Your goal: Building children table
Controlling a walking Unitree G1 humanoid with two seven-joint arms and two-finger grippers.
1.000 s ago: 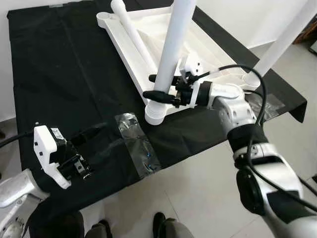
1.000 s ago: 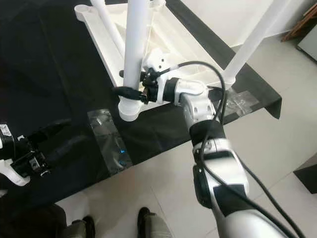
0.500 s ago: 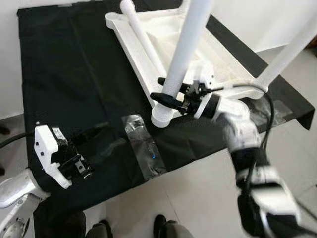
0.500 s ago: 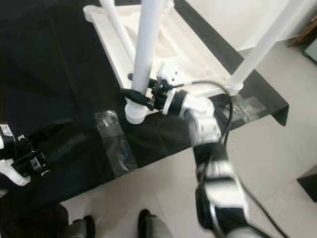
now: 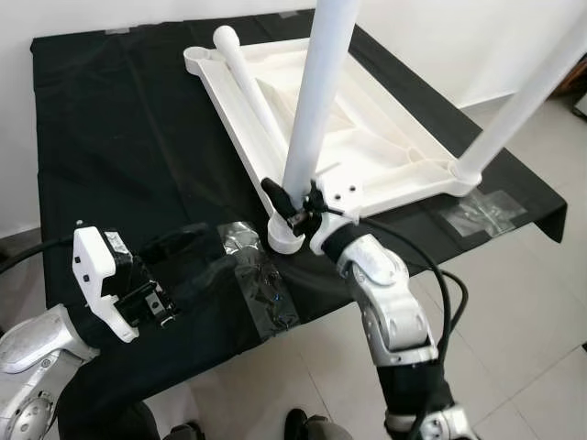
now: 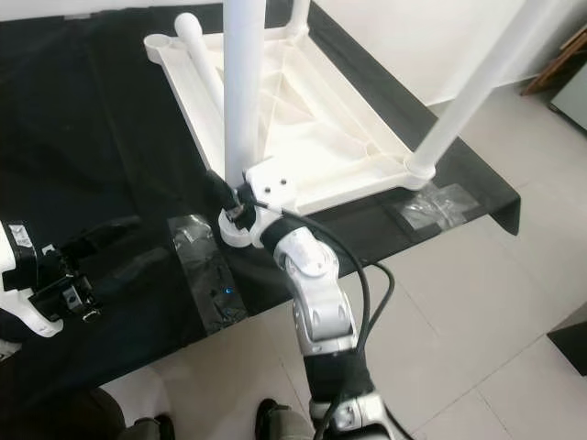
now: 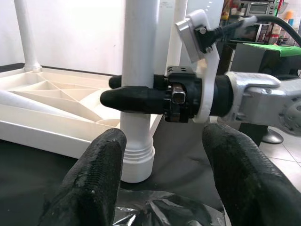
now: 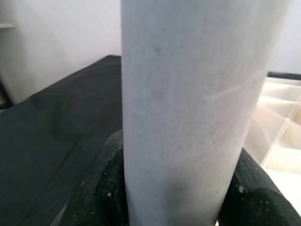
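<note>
R gripper (image 5: 292, 203) clamped on upright white leg (image 5: 314, 110) just above its base, L gripper (image 7: 162, 186) fingers apart, near leg, over black cloth (image 5: 128, 156).

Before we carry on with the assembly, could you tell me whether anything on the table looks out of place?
One white leg lies loose inside the upturned tabletop instead of standing in a corner socket like the others. The right pincer grips an upright leg.
</note>
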